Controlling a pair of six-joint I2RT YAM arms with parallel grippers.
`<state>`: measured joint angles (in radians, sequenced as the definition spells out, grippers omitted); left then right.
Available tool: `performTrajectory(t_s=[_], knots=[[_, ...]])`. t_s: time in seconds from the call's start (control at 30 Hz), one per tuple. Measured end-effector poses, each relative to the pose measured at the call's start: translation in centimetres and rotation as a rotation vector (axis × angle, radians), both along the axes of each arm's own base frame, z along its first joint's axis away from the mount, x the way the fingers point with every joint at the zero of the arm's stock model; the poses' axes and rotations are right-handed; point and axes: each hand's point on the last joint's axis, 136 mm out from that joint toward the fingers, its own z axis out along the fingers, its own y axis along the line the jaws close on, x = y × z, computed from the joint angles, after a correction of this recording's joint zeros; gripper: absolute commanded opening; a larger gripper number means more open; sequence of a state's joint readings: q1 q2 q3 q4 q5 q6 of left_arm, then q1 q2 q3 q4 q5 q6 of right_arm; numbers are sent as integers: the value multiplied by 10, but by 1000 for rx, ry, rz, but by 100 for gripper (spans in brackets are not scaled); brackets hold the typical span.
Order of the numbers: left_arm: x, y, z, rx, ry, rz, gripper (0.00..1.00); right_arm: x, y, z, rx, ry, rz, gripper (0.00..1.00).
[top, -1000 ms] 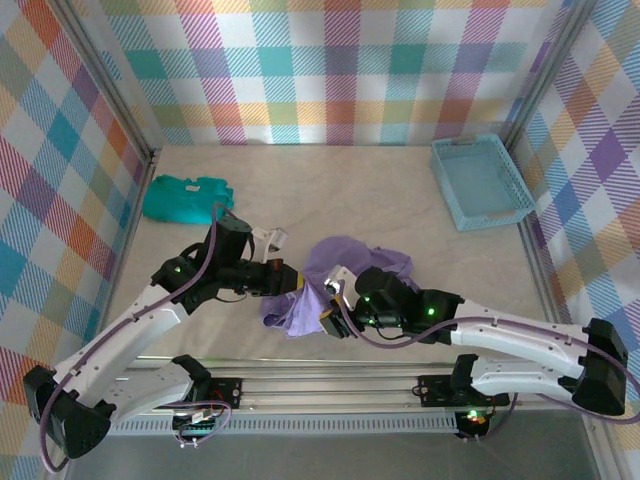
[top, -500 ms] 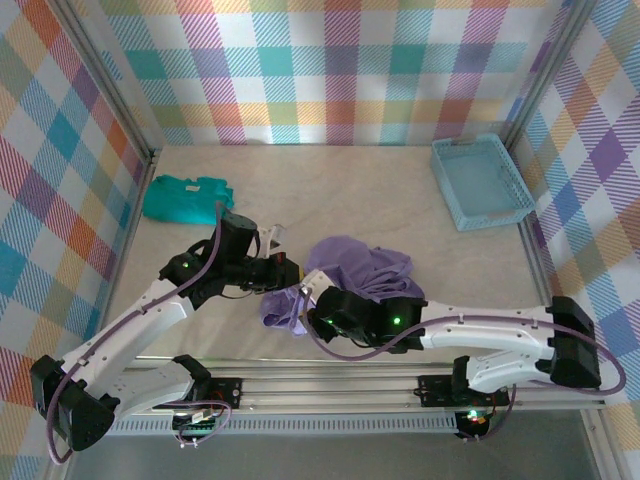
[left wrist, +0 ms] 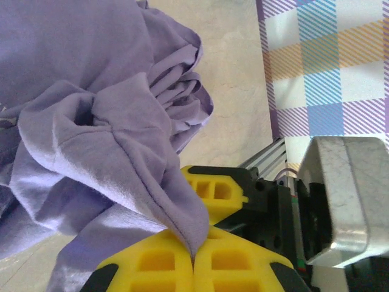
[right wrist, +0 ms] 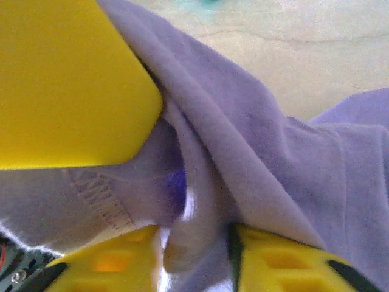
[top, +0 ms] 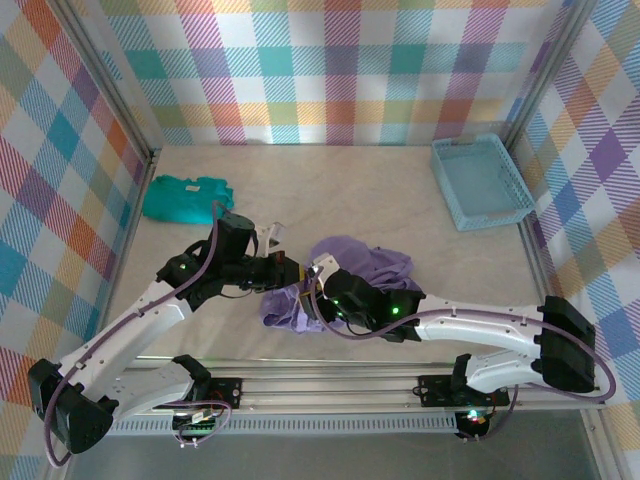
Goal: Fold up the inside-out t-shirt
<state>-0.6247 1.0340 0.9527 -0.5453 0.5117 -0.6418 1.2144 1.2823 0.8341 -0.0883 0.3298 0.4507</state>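
Left gripper point(left wrist: 194, 246) clenched on hem of lavender t-shirt point(top: 370, 262), crumpled on table point(top: 350, 190). Right gripper point(right wrist: 197, 255) straddles shirt fold just beside left; clamped or not, cannot tell.

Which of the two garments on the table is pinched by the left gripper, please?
The purple t-shirt, crumpled at the centre front; the teal garment lies untouched, far off to the left.
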Motion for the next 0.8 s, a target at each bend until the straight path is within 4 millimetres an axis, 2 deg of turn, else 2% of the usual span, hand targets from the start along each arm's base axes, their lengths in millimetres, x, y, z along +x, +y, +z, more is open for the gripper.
performTrajectory(t_s=[0.1,0.17,0.3,0.53,0.7,0.8], knots=[[0,0,0,0,0,2,0,1,-2,-6,6,21,-3,13],[0,1,1,0,-2,3,0,1,-4,-8,15,34,1,9],[2,2,0,8,-7,15,0,-2,-11,-6,53,55,26,9],[6,5,-1,16,-16,29,0,-12,-19,11,182,101,146,4],[5,8,-4,37,-28,11,11,-21,-10,18,242,137,251,3],[4,11,-7,53,-36,3,15,-30,0,14,257,169,315,3]])
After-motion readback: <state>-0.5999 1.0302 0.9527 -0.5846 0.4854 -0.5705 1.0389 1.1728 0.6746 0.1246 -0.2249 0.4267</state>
